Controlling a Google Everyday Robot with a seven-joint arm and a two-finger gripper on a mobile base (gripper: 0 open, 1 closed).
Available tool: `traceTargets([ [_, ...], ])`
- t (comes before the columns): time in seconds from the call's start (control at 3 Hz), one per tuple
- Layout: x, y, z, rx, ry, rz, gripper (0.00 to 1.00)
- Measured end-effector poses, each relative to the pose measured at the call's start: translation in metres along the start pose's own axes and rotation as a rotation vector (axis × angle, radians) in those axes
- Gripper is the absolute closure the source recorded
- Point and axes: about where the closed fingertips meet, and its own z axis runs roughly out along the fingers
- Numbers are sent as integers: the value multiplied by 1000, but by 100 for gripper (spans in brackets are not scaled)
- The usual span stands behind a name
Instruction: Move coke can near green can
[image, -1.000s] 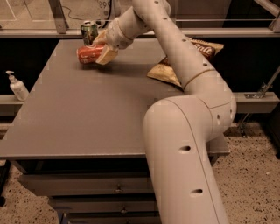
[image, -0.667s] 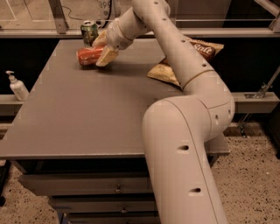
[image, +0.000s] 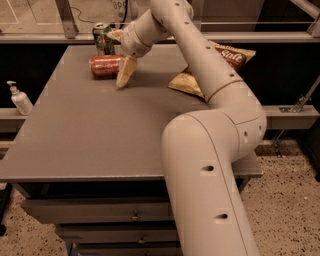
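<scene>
Far left, mid-height: white pump bottle (image: 20, 98) on a pale ledge (image: 7, 117), off the table and well apart from everything else. Grey table (image: 90, 135) fills the centre; its front and middle are bare surface. Upper left of frame, at the table's back edge: green can (image: 102, 39), upright, silver top showing. Just in front of it and a bit lower in frame: coke can (image: 104, 66), lying on its side, long axis running left-right, close to the green can w/ only a small gap visible between them. Gripper (image: 116, 60) sits at the coke can's right end, jaws spread wide: near finger (image: 125, 72) angles down to the tabletop just beside the can, far finger (image: 115, 35) lies up by the green can's right side. Can't tell whether either finger touches the coke can. Right of that, upper centre: yellowish chip bag (image: 186, 84) flat on the table, partly hidden behind the arm. Further right, at the back edge: other end of the same chip bag (image: 232, 56), brown w/ white lettering. Arm (image: 210, 165) runs from the top centre down to a thick elbow and fills the lower right, blocking the table's right side. Below the table front: drawers (image: 100, 212). Speckled floor (image: 290, 210) at lower right.
</scene>
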Motion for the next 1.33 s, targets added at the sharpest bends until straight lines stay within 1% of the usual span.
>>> traceTargets([
  [0.33, -1, -1, -7, 11, 3, 3, 0],
  [0.67, 1, -2, -33, 55, 18, 27, 0],
  [1.0, 3, 2, -63, 94, 45, 50, 0],
  [1.33, 4, 7, -99, 154, 57, 82, 0],
])
